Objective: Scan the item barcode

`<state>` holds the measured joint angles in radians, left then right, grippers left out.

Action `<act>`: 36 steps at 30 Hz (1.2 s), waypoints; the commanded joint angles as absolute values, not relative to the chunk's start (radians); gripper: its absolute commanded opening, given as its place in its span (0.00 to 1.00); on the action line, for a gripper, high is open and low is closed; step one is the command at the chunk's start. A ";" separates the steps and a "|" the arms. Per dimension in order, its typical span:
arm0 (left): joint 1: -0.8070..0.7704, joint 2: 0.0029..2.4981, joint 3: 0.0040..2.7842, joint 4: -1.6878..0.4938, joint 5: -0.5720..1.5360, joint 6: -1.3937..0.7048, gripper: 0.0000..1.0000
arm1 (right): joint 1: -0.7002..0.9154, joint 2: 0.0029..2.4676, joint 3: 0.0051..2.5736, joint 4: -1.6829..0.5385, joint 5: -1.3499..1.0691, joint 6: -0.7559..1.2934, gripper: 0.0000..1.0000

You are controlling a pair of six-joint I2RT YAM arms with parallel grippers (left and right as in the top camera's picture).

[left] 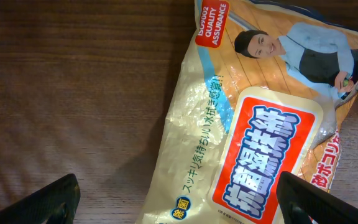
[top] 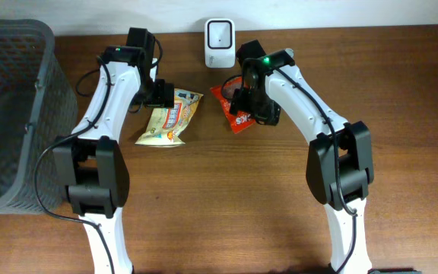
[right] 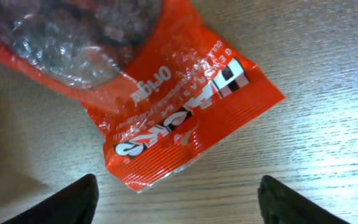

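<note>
jaws of right arm [top: 295, 84] gape above red packet [right: 179, 118].

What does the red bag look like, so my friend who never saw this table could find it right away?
Find the small white scanner at the back edge of the brown wooden table. Just in front of it lies a crinkly snack bag. It is bright red with a clear part, unlike the pale yellow bag to its left.

Left end effector [left: 180, 202], right end effector [right: 179, 202], jaws apart
</note>
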<state>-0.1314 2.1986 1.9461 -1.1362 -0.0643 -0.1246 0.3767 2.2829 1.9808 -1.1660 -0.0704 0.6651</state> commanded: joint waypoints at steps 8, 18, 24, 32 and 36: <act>-0.128 2.203 1.962 -1.137 -0.072 -0.119 0.99 | 0.384 2.296 1.841 -1.068 -0.041 0.697 0.67; -0.128 2.203 1.962 -1.137 -0.072 -0.119 0.99 | 0.384 2.296 1.755 -0.961 -0.038 0.697 0.55; -0.128 2.203 1.962 -1.137 -0.072 -0.119 0.99 | 0.384 2.296 1.731 -0.958 0.024 0.685 0.47; -0.128 2.203 1.962 -1.137 -0.072 -0.119 0.99 | 0.373 2.295 1.732 -1.102 0.087 0.685 0.39; -0.128 2.203 1.962 -1.137 -0.072 -0.119 0.99 | 0.373 2.267 1.734 -1.113 0.017 0.602 0.39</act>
<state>-0.1314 2.1986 1.9461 -1.1362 -0.0643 -0.1246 0.3782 2.2784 1.7645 -1.1030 0.0444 0.6613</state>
